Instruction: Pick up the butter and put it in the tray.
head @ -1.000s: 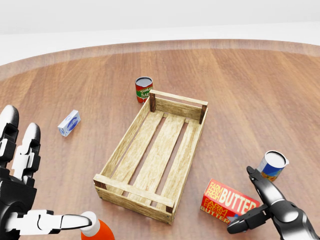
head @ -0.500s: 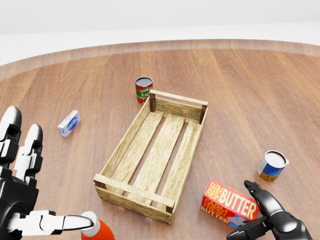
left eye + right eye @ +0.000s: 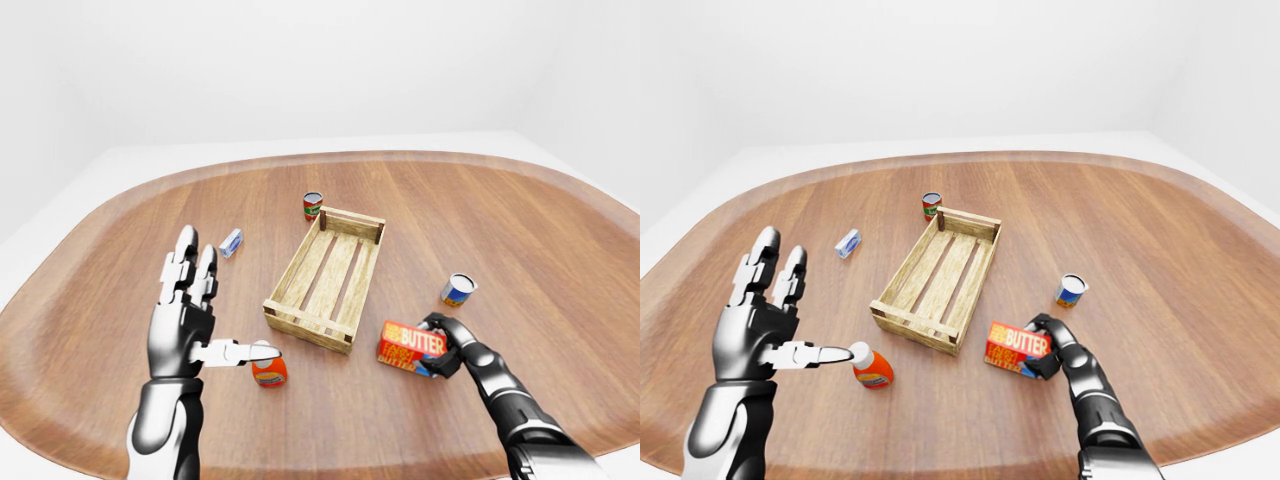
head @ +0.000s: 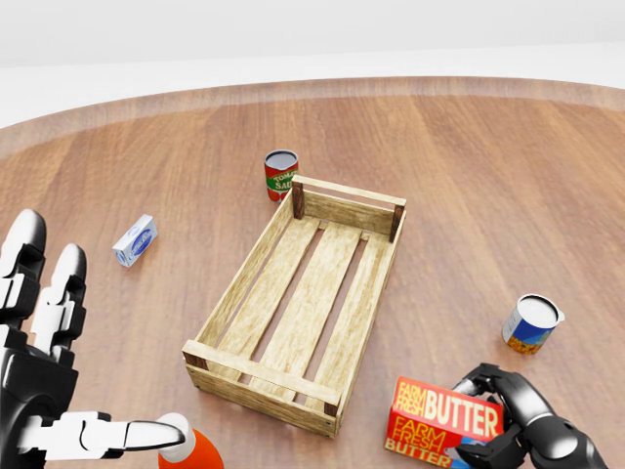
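Note:
The butter (image 4: 441, 420) is a red and orange box labelled BUTTER, low in the head view, just right of the near corner of the tray. My right hand (image 4: 485, 415) is shut on the box's right end, fingers (image 4: 496, 379) over its top edge and thumb under it. The box is tilted; I cannot tell whether it is off the table. The tray (image 4: 242, 285) is an empty slatted wooden crate in the middle of the view. My left hand (image 4: 44, 366) is open and raised at the left edge, holding nothing.
A red tomato can (image 4: 280, 176) stands at the tray's top end. A small blue and white box (image 4: 135, 240) lies to the left. A blue can (image 4: 533, 323) stands right of the butter. An orange bottle (image 4: 188, 447) lies by my left thumb. The wooden table (image 4: 488, 176) is round.
My right hand has dropped and closed its fingers round the butter's right end. The box has tilted and shifted slightly down and left. The left hand has barely moved.

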